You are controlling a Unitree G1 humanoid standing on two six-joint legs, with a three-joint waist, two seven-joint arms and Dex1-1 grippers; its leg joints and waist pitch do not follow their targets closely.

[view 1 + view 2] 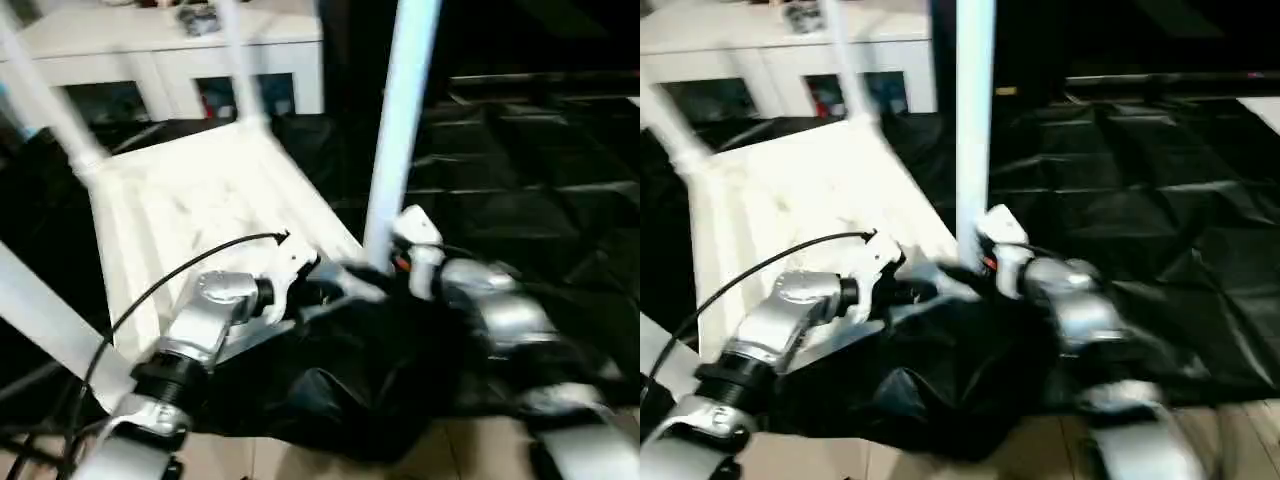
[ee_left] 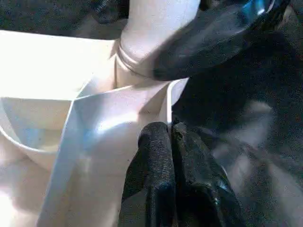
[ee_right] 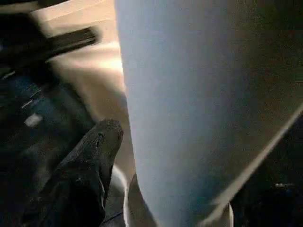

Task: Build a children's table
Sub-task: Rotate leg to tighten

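Currently the children's table top point(image 1: 200, 210) lies upside down, ribbed underside up, on the black-draped work table point(image 1: 520, 170), close to that table's near edge. 4 white legs show: 2 at the top's far corners point(image 1: 45, 105) and point(image 1: 238, 60), 1 at its near left corner point(image 1: 50, 325), and 1 at its near right corner point(image 1: 400, 120), standing upright in its socket.

Left gripper point(image 2: 171, 130): fingers pressed together, the thin rim of the top between them, just beside the near right socket.

Right gripper point(image 3: 142, 142): jaws spread, 1 black finger point(image 3: 94, 151) beside the base of the near right leg point(image 3: 189, 104); whether it touches the leg is unclear. The second finger is hidden.

Black cloth is bunched under both forearms at the work table's near edge. White cabinet point(image 1: 160, 45) stands behind the work table.
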